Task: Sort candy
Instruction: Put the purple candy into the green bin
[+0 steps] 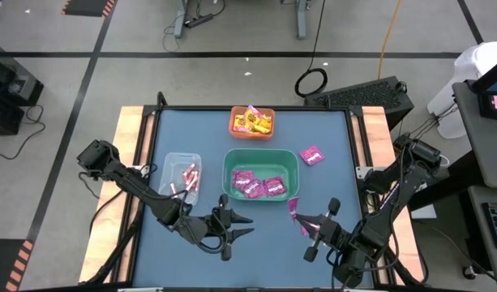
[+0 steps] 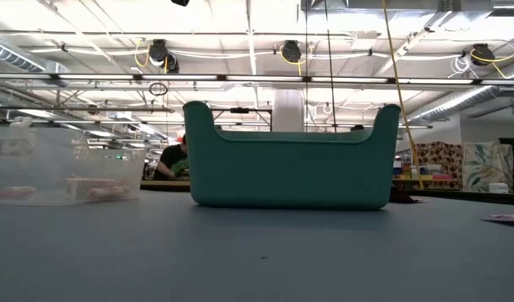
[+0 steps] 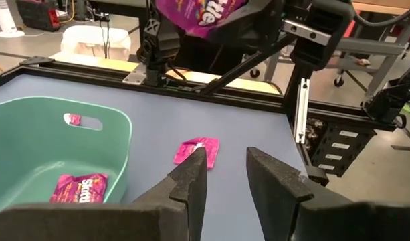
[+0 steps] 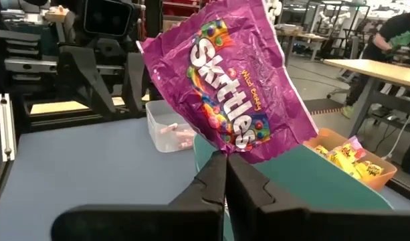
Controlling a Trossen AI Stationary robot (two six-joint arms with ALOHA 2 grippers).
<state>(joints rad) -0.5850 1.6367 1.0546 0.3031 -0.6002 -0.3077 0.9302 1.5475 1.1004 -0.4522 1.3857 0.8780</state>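
Note:
My right gripper (image 1: 308, 224) is near the table's front right, shut on a magenta candy packet (image 4: 225, 80) held above the table beside the green bin (image 1: 260, 173). My left gripper (image 3: 226, 177) hovers open near the front, in front of the bin, with nothing between its fingers. The green bin holds several magenta packets (image 1: 256, 183). One more magenta packet (image 1: 311, 155) lies flat on the table right of the bin. The orange bin (image 1: 252, 122) holds yellow packets. The clear bin (image 1: 182, 174) holds pink sticks. My right gripper pinches the packet's lower edge (image 4: 226, 155) between its two fingertips. The fingers run roughly level, coming from the table's near right. The packet stands up above the fingers, tilted, its printed face toward the wrist camera, lifted clear of the table.
The three bins stand together in the table's middle and far half; the low view shows the green bin (image 2: 290, 159) and the clear bin (image 2: 64, 172) side by side. Wooden rails (image 1: 128, 162) edge the table on both sides. A person works at a bench far behind.

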